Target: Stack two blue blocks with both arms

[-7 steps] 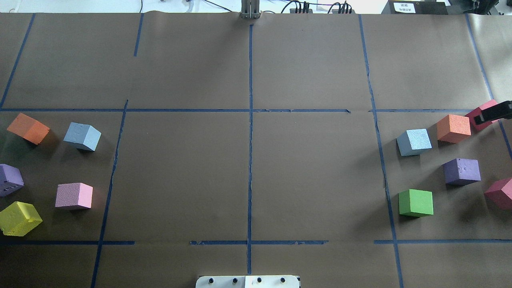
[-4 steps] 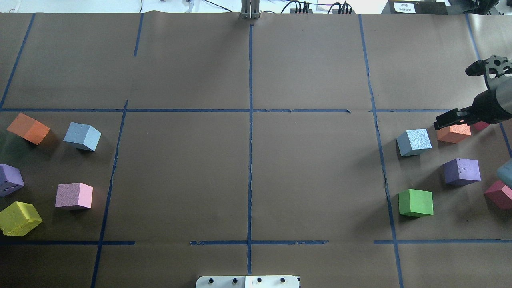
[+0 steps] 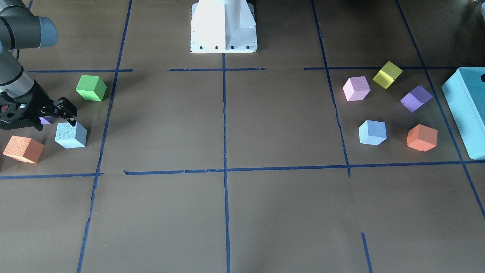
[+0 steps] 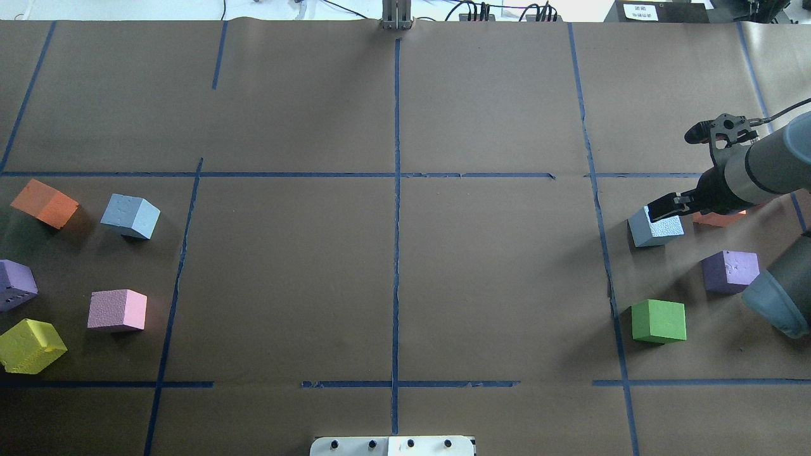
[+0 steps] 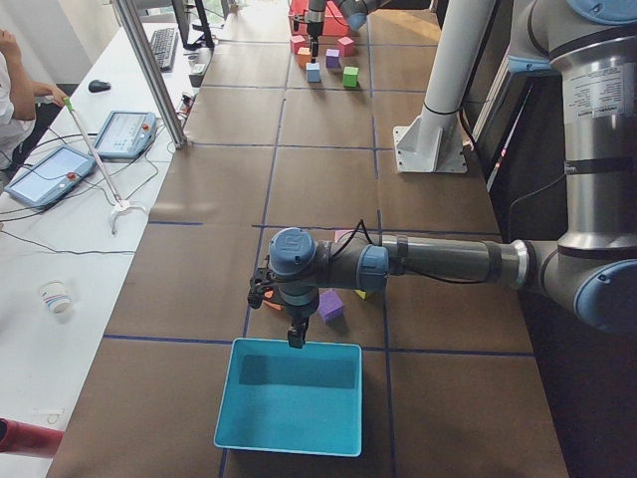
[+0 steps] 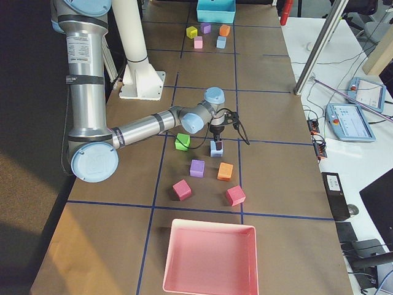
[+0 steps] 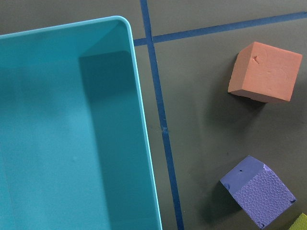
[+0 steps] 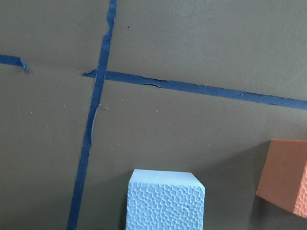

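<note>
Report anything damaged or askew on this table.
Minor wear only. The yellow cube has a ragged, chipped face, the left-side purple cube shows a row of small pits, and the blue tape is torn in spots. Nothing is spilled or toppled.

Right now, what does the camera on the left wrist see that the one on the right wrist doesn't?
Only the left wrist-mounted view shows the teal box, with an orange cube and a purple cube lying across a tape line from it. Only the right wrist-mounted view shows a blue block at its bottom edge, with a second orange cube to its right, apart from it. Both show the brown table crossed by blue tape.
</note>
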Tool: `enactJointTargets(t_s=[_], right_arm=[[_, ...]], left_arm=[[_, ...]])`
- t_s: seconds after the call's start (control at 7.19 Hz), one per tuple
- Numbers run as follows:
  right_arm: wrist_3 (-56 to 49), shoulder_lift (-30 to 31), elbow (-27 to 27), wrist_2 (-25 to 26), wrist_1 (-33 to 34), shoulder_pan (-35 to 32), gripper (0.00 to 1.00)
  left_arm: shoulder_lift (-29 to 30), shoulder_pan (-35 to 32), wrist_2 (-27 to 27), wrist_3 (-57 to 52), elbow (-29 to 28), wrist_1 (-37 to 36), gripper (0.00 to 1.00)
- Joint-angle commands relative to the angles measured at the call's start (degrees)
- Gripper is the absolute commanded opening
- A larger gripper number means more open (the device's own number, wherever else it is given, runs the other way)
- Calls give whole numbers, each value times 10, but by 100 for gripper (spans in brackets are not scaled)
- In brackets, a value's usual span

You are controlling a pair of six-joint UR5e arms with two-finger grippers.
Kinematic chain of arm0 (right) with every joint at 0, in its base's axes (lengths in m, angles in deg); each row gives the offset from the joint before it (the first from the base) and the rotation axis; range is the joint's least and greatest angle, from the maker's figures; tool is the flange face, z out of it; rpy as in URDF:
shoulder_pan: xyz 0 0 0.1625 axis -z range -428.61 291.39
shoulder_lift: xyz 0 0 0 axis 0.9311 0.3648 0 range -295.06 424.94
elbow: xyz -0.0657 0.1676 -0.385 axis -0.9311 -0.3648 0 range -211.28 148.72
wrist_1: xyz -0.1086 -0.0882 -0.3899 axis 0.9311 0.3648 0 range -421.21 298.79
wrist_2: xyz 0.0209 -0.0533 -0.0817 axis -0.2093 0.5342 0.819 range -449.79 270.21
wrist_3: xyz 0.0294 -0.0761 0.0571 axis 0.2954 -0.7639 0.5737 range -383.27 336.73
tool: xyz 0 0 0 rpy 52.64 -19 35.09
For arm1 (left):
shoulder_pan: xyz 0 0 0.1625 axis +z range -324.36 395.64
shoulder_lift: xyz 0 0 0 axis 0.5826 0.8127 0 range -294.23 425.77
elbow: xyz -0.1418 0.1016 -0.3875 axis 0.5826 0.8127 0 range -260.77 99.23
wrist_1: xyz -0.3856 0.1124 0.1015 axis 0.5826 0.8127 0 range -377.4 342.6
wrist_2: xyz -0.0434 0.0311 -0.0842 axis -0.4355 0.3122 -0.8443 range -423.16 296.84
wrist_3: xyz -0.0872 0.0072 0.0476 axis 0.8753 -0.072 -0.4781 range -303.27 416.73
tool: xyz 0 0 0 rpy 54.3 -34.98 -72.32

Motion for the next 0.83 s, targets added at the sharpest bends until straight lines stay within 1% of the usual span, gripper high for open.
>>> enactJointTargets(t_s=[0.0,0.56,0.7], right_arm=[[0,-5,-15,2,-1,8,100],[-2,-35,-64,2,-1,26,100],[-2,-45,-80,2,-1,32,96]], left_arm=[[0,0,0,0,0,0,100],[0,0,0,0,0,1,100],[0,0,0,0,0,1,100]])
